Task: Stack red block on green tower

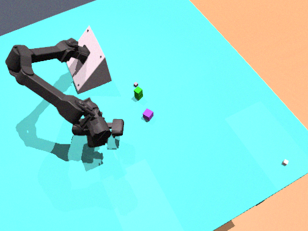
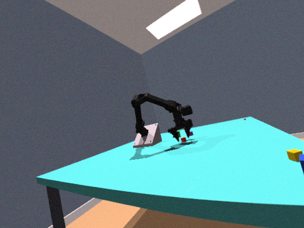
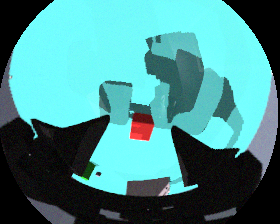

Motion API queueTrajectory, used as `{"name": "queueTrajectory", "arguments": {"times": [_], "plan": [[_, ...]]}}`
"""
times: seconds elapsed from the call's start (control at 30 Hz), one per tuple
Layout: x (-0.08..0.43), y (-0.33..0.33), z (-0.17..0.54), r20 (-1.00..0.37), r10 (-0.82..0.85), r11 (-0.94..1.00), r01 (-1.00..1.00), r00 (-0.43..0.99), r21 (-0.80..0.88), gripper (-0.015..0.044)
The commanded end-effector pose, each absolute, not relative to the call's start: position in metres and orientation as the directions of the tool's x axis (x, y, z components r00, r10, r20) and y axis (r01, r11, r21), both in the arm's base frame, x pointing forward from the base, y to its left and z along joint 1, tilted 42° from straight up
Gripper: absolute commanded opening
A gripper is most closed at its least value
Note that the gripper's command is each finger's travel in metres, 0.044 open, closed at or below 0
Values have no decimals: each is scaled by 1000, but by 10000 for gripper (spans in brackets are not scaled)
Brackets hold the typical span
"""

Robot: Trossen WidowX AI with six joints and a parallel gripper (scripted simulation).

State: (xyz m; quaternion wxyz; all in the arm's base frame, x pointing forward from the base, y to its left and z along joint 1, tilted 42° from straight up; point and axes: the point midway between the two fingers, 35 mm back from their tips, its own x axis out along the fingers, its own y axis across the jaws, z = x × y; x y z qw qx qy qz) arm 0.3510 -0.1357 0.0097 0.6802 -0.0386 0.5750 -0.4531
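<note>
The red block (image 2: 183, 140) (image 3: 141, 132) lies on the cyan table; in the top view the arm hides it. My gripper (image 2: 183, 137) (image 3: 141, 123) is open and empty and points down above the red block. In the wrist view the block appears between the two fingertips, with the fingers still a little above it. The green tower (image 1: 138, 93) (image 2: 178, 133) (image 3: 88, 171) stands upright, away from the gripper and toward the arm's base. In the wrist view it is partly hidden by the left finger.
A purple block (image 1: 148, 115) (image 2: 191, 133) lies near the tower. A tiny pale cube (image 1: 135, 84) lies just behind the tower. The arm's sloped base plate (image 1: 95, 46) is beyond. Another small white cube (image 1: 285, 162) lies far right. A yellow block (image 2: 294, 155) shows at the right.
</note>
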Motion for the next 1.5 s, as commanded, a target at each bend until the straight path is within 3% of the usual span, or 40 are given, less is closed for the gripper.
{"name": "queueTrajectory", "arguments": {"times": [0.0, 0.47, 0.87, 1.13, 1.23, 1.47], "plan": [[349, -137, 5, -745, -662, 588, 561, -80, -583, 440], [349, -137, 6, -745, -662, 588, 561, -80, -583, 440], [349, -137, 6, -745, -662, 588, 561, -80, -583, 125], [349, -137, 6, -745, -662, 588, 561, -80, -583, 72], [349, -132, 11, -746, -662, 589, 561, -80, -582, 0], [353, -108, 37, -747, -660, 589, 561, -80, -581, 0]]}}
